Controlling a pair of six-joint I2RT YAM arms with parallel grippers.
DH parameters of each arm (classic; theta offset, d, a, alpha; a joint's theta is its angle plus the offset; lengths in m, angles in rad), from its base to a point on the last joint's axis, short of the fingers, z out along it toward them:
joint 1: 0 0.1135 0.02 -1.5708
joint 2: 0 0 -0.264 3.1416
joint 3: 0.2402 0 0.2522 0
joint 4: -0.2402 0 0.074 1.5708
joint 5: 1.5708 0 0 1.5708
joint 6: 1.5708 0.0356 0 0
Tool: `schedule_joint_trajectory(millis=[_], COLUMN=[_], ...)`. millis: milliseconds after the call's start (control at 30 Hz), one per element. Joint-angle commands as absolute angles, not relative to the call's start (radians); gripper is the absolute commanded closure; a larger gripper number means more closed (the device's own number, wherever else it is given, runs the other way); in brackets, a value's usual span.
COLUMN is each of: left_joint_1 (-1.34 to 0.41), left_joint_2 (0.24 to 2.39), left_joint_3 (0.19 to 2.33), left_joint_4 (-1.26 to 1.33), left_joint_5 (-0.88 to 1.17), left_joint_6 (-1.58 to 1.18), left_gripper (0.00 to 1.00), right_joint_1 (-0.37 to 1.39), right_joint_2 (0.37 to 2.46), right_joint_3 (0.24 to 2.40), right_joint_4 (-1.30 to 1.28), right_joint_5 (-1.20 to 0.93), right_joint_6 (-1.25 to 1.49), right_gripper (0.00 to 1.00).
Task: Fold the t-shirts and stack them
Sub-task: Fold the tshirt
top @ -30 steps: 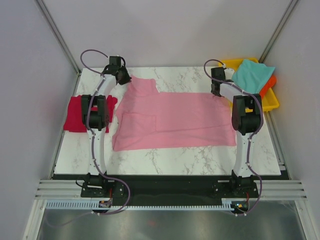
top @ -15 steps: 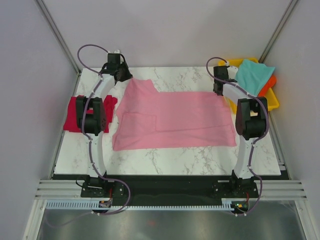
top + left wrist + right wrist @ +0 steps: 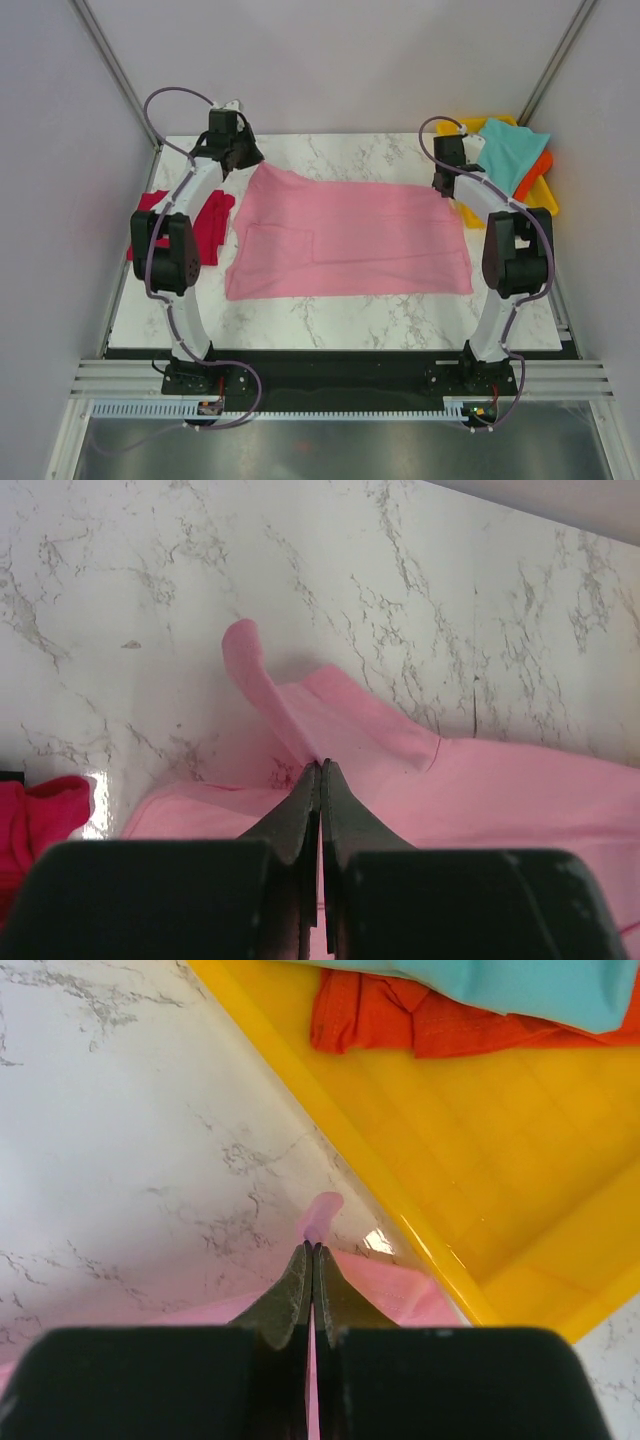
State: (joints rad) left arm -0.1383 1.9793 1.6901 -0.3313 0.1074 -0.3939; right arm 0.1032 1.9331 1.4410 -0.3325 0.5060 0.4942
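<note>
A light pink t-shirt (image 3: 345, 235) lies spread across the middle of the marble table. My left gripper (image 3: 240, 158) is shut on its far left corner (image 3: 300, 715), which stands lifted in the left wrist view. My right gripper (image 3: 445, 182) is shut on its far right corner (image 3: 322, 1210), beside the yellow tray. A crimson red t-shirt (image 3: 208, 222) lies folded at the table's left edge, partly hidden by my left arm; it also shows in the left wrist view (image 3: 40, 815). A teal t-shirt (image 3: 508, 150) lies over an orange t-shirt (image 3: 538, 170) in the tray.
The yellow plastic tray (image 3: 540, 205) sits at the far right corner, its rim (image 3: 330, 1110) close to my right fingers. Grey enclosure walls stand at the left, right and back. Bare marble shows at the front and along the far edge.
Both grippers have risen higher above the table, pulling the pink shirt's far edge straighter. Both arms have swung outward.
</note>
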Motion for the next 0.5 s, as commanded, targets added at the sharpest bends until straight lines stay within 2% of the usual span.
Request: schedule_joint_trajectory(millis=[0,467], left_joint_1=[-0.147,-0.210], left_joint_2=[1.858,1.563], left_joint_3=[1.617,1.322], left_joint_4=[-0.293,-0.301], left_joint_5=[0.098,0.035], left_joint_6=[-0.345,-0.298], left_gripper=[0.98,0.98], right_joint_1=[0.106,0.109], right_joint_2=[1.841,1.661], right_joint_3=[1.395,1.197], right_joint_4=[-0.339,-0.341], right_joint_5=[0.535,0.560], right_joint_6=[0.502,0.509], right_gripper=[0.98,0.99])
